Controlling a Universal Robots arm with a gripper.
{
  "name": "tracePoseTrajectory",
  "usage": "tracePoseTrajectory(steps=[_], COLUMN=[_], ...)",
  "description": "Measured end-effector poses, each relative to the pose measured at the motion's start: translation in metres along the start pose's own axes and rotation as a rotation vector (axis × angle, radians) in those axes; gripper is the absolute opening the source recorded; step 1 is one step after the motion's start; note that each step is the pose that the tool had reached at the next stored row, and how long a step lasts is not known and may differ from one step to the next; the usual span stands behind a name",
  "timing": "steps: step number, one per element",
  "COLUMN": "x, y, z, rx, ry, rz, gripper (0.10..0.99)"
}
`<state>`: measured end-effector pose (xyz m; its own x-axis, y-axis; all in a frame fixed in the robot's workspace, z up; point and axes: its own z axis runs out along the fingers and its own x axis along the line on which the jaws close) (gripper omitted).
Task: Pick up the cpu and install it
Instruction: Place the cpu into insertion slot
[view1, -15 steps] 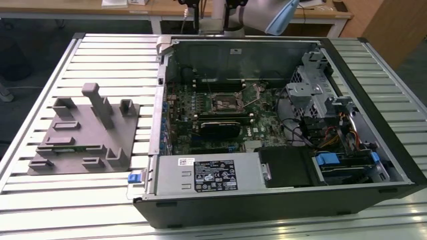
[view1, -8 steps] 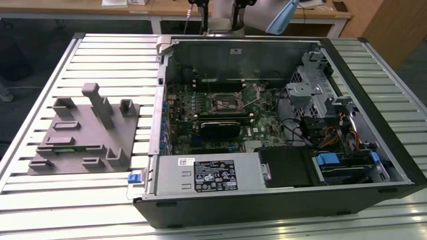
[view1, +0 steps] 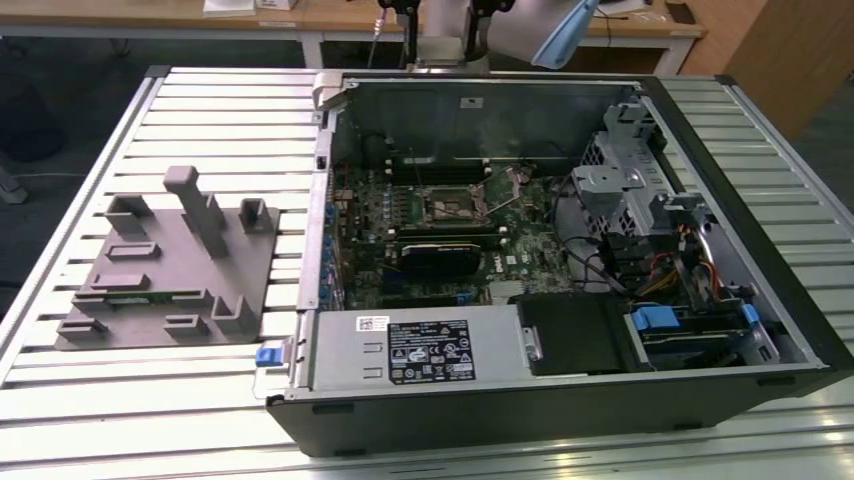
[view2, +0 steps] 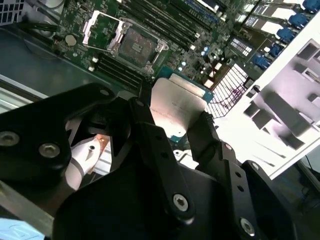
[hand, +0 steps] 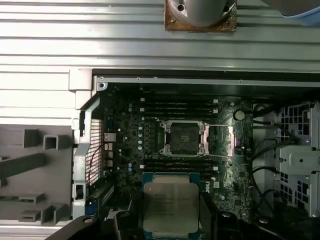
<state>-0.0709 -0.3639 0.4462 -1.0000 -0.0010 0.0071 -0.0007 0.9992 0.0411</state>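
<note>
In both wrist views the cpu (hand: 170, 202), judged light, rigid and fragile underneath, is gripped by two opposite edges in the gripper (hand: 170, 227), over the motherboard (hand: 125, 150), apart from the open socket (view1: 447, 207) at the exterior view's centre.

My gripper (view2: 175, 114) is mostly matt black. It has two thick, angular fingers (view2: 150, 137) on chunky links, and each joint is pinned with a round silver screw (view2: 180, 202). Two more screws (view2: 48, 149) sit in the rounded black plate beside them. Between the links my arm's grey base and its brownish mounting plate show in the background. My arm (view1: 447, 30) is a smooth silver-grey tube with a pale blue cap (view1: 561, 35) — its round grey base (hand: 200, 10) meets a brownish square mounting plate (hand: 172, 26).
</note>
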Motion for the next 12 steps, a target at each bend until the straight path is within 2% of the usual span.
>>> tracePoseTrajectory(steps=[12], x=[0.0], y=[0.0], z=[0.0005], rx=[-0.001], ry=[-0.0033], rz=[0.081], gripper=[0.537])
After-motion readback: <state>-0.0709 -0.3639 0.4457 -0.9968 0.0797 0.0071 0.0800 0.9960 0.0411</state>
